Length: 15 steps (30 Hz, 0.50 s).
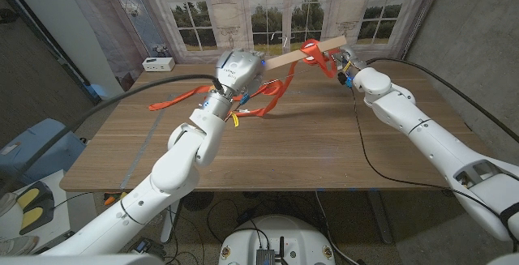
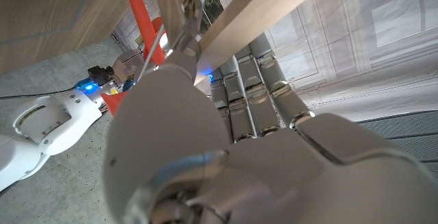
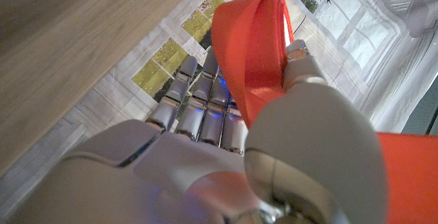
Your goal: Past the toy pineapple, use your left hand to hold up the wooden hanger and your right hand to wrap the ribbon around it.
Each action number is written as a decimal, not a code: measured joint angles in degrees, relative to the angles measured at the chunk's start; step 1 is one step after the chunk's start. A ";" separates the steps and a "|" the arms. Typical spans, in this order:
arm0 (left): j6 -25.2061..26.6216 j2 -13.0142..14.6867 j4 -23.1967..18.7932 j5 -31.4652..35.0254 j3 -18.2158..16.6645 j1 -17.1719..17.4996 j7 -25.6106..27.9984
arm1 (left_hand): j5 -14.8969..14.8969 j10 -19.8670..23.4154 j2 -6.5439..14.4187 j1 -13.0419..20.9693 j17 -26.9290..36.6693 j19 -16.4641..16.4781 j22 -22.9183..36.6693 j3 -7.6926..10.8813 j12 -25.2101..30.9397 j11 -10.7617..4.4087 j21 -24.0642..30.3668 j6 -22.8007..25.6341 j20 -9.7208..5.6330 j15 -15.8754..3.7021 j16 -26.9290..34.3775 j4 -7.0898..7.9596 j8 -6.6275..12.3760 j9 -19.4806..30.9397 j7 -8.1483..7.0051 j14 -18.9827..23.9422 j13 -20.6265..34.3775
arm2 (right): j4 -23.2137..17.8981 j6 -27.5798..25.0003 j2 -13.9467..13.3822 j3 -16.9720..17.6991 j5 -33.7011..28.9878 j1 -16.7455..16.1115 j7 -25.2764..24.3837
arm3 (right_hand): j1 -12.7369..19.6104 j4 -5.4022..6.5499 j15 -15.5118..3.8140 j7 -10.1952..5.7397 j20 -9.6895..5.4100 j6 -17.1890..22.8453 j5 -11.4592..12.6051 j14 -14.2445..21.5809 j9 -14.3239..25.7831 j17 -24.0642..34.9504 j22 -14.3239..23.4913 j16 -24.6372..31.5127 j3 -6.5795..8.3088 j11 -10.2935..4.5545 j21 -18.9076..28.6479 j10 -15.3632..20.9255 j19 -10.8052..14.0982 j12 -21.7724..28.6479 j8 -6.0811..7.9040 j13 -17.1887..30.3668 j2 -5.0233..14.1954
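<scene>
My left hand (image 1: 234, 70) is raised above the middle of the table and grips one end of the wooden hanger (image 1: 318, 50), which slants up to the right. The red ribbon (image 1: 311, 49) is looped around the hanger's far end. Its loose length hangs in loops (image 1: 271, 96) and trails across the table to the left (image 1: 173, 99). My right hand (image 1: 350, 62) is just right of the hanger tip and pinches the ribbon (image 3: 256, 46) between thumb and fingers (image 3: 205, 94). In the left wrist view my left hand (image 2: 274, 114) closes on the wooden bar (image 2: 253, 22), with ribbon (image 2: 140, 18) beside it. A small yellow bit (image 1: 236, 120) shows by my left wrist.
A small white box (image 1: 158, 63) stands at the table's back left. A black cable (image 1: 365, 139) runs across the right side of the tabletop (image 1: 308, 151). A printed window curtain (image 1: 268, 10) hangs behind the table. A blue-grey object (image 1: 32, 151) stands off the left edge.
</scene>
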 measured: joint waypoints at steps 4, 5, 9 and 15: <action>-0.08 0.66 -0.15 -1.05 -0.70 0.45 0.03 | -0.01 0.00 0.00 0.00 0.02 0.00 0.00 0.00 -0.01 0.00 0.00 0.00 0.00 0.00 -0.01 0.00 0.11 0.00 0.00 0.00 0.23 | 1.94 -1.06 1.29 -1.64 -1.62 3.35 1.41 | 0.00 0.00 0.00 0.00 0.00 0.00 -0.01 0.00 0.00 0.17 0.00 -0.11 0.00 0.00 0.21 0.00 0.00 0.00 -0.14 0.00 0.00; -0.08 0.76 -0.18 -1.19 -0.81 0.51 0.03 | -0.01 0.00 0.00 0.00 0.02 0.00 0.00 0.00 -0.01 0.00 0.00 0.00 0.00 0.00 -0.01 0.00 0.13 0.00 0.00 0.00 0.24 | 2.19 -1.14 1.45 -1.80 -1.89 3.67 1.67 | 0.00 0.00 0.00 0.00 0.00 0.00 -0.01 0.00 0.01 0.17 0.00 -0.11 0.00 0.00 0.21 0.00 0.00 0.00 -0.18 0.00 0.00; -0.06 1.43 -0.53 -1.98 -1.33 0.62 -0.77 | -0.02 0.00 0.00 0.00 0.02 0.00 0.00 0.00 -0.01 0.00 0.00 0.00 0.00 0.00 -0.02 0.00 0.15 0.00 0.00 0.00 0.26 | 5.29 -1.31 3.28 -3.55 -3.31 7.13 3.28 | 0.00 0.00 0.00 0.00 0.00 0.00 -0.03 0.00 0.03 0.17 0.00 -0.11 0.00 0.00 0.21 0.00 0.00 0.00 -0.35 0.00 0.00; 0.18 1.99 -1.02 -2.35 -1.56 0.29 -3.19 | -0.19 0.00 -0.01 -0.01 0.14 0.00 0.01 0.00 -0.04 0.00 0.17 0.00 0.00 -0.01 -0.18 0.00 0.17 0.00 0.00 -0.01 0.26 | 9.38 -0.57 5.56 -5.34 -4.62 10.94 4.87 | 0.00 0.00 0.00 0.00 0.00 0.00 -0.05 0.00 0.05 0.17 0.01 -0.11 0.00 0.00 0.43 0.00 0.00 0.00 -0.43 0.00 0.00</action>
